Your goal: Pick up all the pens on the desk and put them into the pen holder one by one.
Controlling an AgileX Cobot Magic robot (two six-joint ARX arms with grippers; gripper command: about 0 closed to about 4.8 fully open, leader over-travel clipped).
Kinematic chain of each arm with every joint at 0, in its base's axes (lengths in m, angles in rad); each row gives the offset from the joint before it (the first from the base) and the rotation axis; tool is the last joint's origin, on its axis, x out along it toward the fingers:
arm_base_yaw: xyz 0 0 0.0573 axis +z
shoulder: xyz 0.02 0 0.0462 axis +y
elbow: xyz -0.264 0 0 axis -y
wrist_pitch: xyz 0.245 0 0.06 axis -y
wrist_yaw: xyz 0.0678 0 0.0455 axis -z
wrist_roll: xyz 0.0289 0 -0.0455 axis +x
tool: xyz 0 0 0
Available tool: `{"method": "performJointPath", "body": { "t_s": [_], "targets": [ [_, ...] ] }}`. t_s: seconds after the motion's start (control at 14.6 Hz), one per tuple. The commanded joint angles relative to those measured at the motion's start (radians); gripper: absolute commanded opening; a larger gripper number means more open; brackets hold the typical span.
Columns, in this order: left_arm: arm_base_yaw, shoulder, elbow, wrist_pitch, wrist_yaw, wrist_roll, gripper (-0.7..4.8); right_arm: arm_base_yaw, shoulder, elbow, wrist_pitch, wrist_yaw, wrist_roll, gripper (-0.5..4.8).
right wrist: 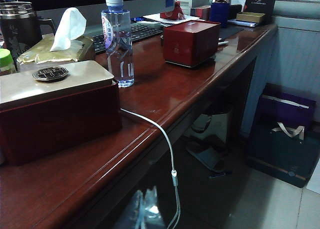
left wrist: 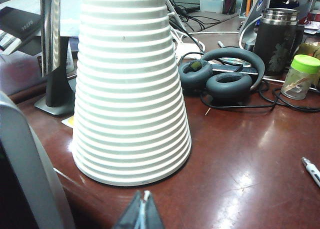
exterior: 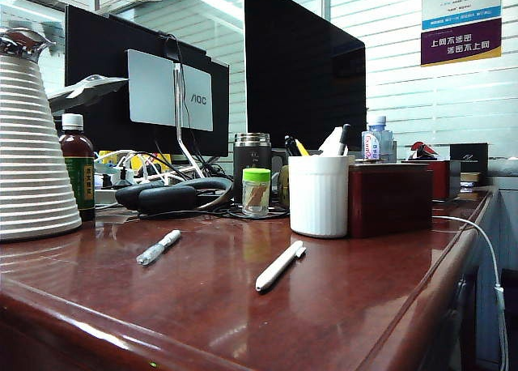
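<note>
Two pens lie on the reddish-brown desk [exterior: 364, 306]. The all-white pen [exterior: 279, 266] is near the middle front and the shorter clear silvery pen [exterior: 159, 247] is to its left. The white ribbed pen holder [exterior: 319, 195] stands behind the white pen, with dark and yellow-tipped pens inside. Neither arm shows in the exterior view. My left gripper [left wrist: 142, 209] is shut and empty, raised above the desk beside a white ribbed cone [left wrist: 130, 89]; one pen's end [left wrist: 312, 170] peeks in at that view's edge. My right gripper [right wrist: 145, 209] is shut and empty, hanging off the desk's rounded edge.
A dark red box [exterior: 390, 199] stands right of the holder. Behind are a steel tumbler [exterior: 252, 156], a green-lidded jar [exterior: 256, 192], headphones [left wrist: 222, 74], monitors and cables. A water bottle [right wrist: 117, 39] and a white cable [right wrist: 165, 139] are near the right gripper.
</note>
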Motion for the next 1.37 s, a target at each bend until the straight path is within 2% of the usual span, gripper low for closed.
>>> {"method": "performJointPath", "body": {
  "t_s": [0.07, 0.34, 0.41, 0.48, 0.55, 0.62, 0.82, 0.96, 1.03, 1.1, 1.17, 1.24, 1.37],
  "targets": [
    [-0.001, 0.001, -0.001, 0.013, 0.006, -0.002, -0.06, 0.0, -0.001, -0.005, 0.012, 0.002, -0.031, -0.05],
    [-0.001, 0.001, 0.001, 0.015, 0.007, -0.015, -0.06, 0.001, -0.001, 0.002, 0.011, -0.01, -0.022, -0.05],
    [-0.001, 0.001, 0.02, 0.043, 0.041, -0.162, 0.31, 0.002, -0.001, 0.05, 0.005, -0.089, 0.044, 0.45],
    [-0.001, 0.001, 0.05, 0.048, 0.076, -0.251, 2.0, 0.002, -0.001, 0.107, -0.016, -0.168, 0.05, 2.36],
    [-0.001, 0.001, 0.081, 0.051, 0.122, -0.262, 3.8, 0.002, -0.001, 0.183, -0.075, -0.178, 0.05, 3.07],
    [-0.001, 0.001, 0.12, 0.048, 0.178, -0.269, 4.4, 0.002, 0.0, 0.278, -0.158, -0.178, 0.049, 3.08],
    [-0.001, 0.015, 0.294, -0.075, 0.249, -0.268, 4.41, 0.002, 0.074, 0.522, -0.324, -0.229, -0.005, 3.38],
    [-0.001, 0.091, 0.438, -0.146, 0.296, -0.264, 4.79, 0.002, 0.221, 0.664, -0.336, -0.331, -0.006, 3.38],
    [-0.001, 0.176, 0.524, -0.15, 0.322, -0.252, 4.79, 0.002, 0.305, 0.721, -0.288, -0.434, 0.013, 3.38],
    [-0.001, 0.244, 0.581, -0.153, 0.344, -0.232, 4.79, 0.002, 0.36, 0.757, -0.26, -0.487, 0.08, 3.37],
    [-0.001, 0.311, 0.63, -0.163, 0.368, -0.219, 4.79, 0.002, 0.426, 0.801, -0.273, -0.527, 0.126, 3.37],
    [-0.002, 0.398, 0.691, -0.196, 0.408, -0.212, 4.79, 0.002, 0.508, 0.855, -0.327, -0.569, 0.132, 3.37],
    [-0.041, 0.546, 0.763, -0.23, 0.426, -0.201, 4.79, 0.006, 0.664, 0.927, -0.406, -0.656, 0.135, 3.37]
  ]
}}
